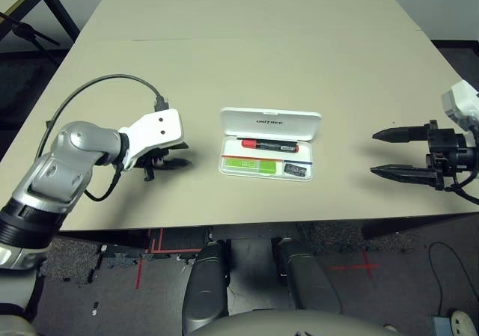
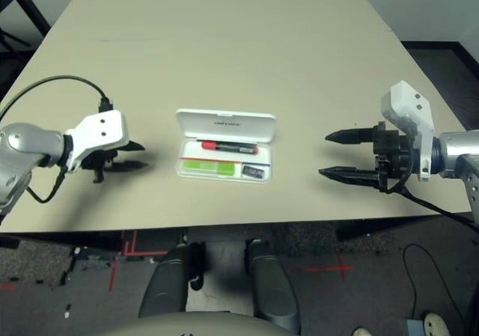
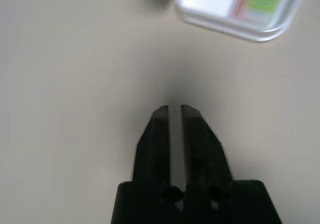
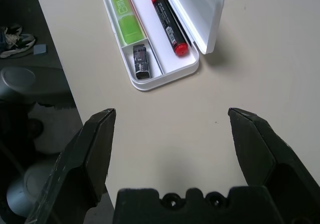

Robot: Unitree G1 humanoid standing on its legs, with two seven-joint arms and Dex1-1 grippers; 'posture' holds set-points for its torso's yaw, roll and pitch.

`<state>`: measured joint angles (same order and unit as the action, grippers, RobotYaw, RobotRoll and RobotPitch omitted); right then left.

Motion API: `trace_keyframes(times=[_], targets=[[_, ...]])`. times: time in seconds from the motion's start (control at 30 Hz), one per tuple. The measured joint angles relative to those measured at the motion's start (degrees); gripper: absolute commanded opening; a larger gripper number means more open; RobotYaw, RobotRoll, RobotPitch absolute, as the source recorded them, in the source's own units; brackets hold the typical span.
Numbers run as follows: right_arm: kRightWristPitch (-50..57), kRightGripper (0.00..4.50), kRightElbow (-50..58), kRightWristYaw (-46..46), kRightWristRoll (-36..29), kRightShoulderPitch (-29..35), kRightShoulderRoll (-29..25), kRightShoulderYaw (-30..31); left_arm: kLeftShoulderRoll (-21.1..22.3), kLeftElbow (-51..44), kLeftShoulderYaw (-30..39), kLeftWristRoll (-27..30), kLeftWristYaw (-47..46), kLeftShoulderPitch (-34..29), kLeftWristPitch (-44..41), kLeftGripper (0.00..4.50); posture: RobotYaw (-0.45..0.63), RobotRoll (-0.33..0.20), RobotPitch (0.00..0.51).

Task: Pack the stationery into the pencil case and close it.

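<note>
The white pencil case point(image 1: 268, 145) lies open at the table's middle, its lid point(image 1: 270, 123) raised at the far side. Inside lie the stationery pieces: a red marker point(image 4: 168, 20), a light-green stick point(image 4: 124, 15) and a small dark-grey block point(image 4: 141, 62). My left gripper point(image 1: 182, 161) is to the left of the case, low over the bare table, shut on nothing, its fingers point(image 3: 160, 129) nearly touching. My right gripper point(image 2: 327, 155) hovers to the right of the case, open wide and empty, with its fingers point(image 4: 95, 149) pointing toward the case.
The beige table point(image 1: 247, 44) stretches far behind the case. Its front edge point(image 1: 262, 220) runs just below the case and both grippers. A black cable point(image 1: 112, 81) loops over my left arm. Dark floor shows beyond the edges.
</note>
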<state>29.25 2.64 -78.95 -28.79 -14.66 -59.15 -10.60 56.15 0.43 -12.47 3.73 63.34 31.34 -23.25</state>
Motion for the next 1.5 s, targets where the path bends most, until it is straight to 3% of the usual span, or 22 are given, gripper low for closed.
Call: trace_keyframes(times=[0.17,0.37,0.77,0.97,1.5], targets=[[-0.13,4.5,-0.03,0.02,0.03,0.0,-0.1,0.59,-0.25,7.75,-2.25,-5.61,0.02,2.98,4.39,0.02,-0.07,0.0,0.156],[-0.47,4.5,0.1,0.11,0.03,-0.18,-0.19,0.98,-5.02,14.3,-2.8,-9.12,-0.45,8.96,8.44,0.02,-0.07,0.0,0.152],[-0.58,4.5,0.19,0.52,0.08,-0.92,-0.27,1.62,-20.94,27.47,-3.07,-10.61,-9.12,18.22,17.46,0.02,-0.08,0.0,0.149],[-0.78,4.5,0.28,0.82,0.08,-0.64,-0.27,2.36,-24.72,26.85,-1.77,-8.86,-8.43,18.51,17.38,0.02,-0.09,0.0,0.151],[-2.03,4.5,0.01,0.8,0.99,-0.88,-0.27,3.51,-26.63,12.18,-5.06,-6.78,0.6,14.47,10.97,0.02,-0.08,0.0,0.154]])
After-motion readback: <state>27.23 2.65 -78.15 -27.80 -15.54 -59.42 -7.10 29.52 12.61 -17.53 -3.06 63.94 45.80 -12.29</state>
